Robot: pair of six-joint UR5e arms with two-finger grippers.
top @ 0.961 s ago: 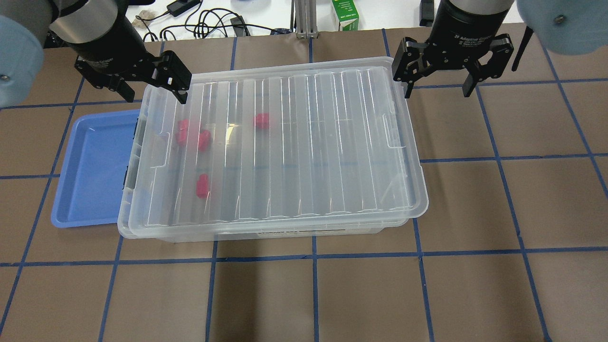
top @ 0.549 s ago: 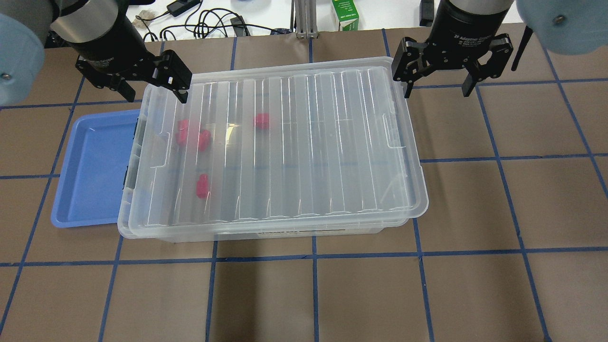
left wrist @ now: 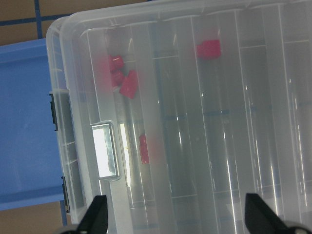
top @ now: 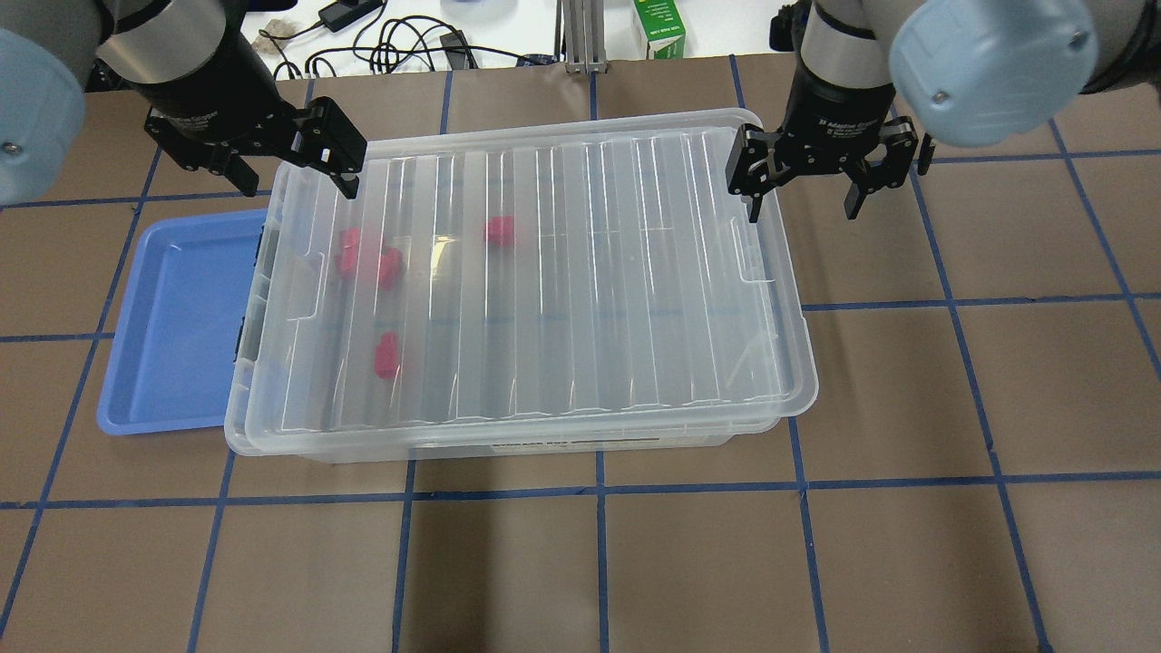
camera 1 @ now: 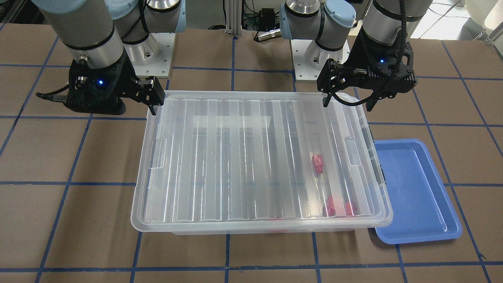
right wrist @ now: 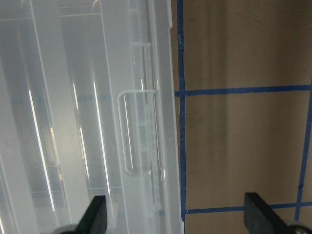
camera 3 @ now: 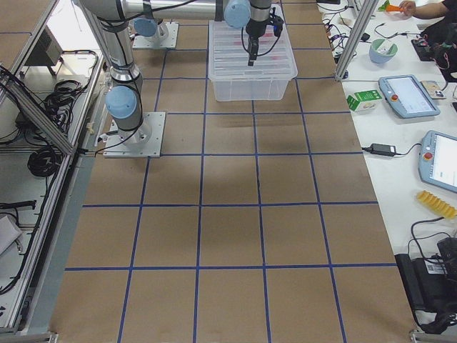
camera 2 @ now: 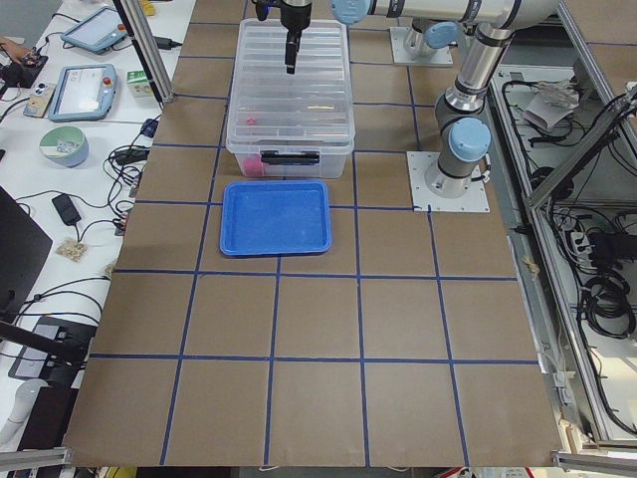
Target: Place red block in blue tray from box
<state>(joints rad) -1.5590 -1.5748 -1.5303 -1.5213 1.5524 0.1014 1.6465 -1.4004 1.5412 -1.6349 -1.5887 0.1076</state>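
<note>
The clear box (top: 544, 272) sits mid-table with its ribbed lid shut. Several red blocks show through the lid near its left end, among them one (top: 500, 230) and another (top: 387, 355). The blue tray (top: 177, 326) lies empty, tucked against the box's left end. My left gripper (top: 295, 180) is open and empty above the box's far left corner. In the left wrist view a red block (left wrist: 208, 49) and the tray (left wrist: 24, 131) show below it. My right gripper (top: 802, 209) is open and empty, straddling the box's far right rim (right wrist: 161, 146).
A green carton (top: 659, 32), cables (top: 399, 41) and an aluminium post (top: 580, 36) stand past the table's far edge. Brown table (top: 952, 408) with blue tape lines lies to the right and front of the box.
My right gripper has moved left and down toward the box's far right corner. The left gripper, box, tray and blocks have not moved.
</note>
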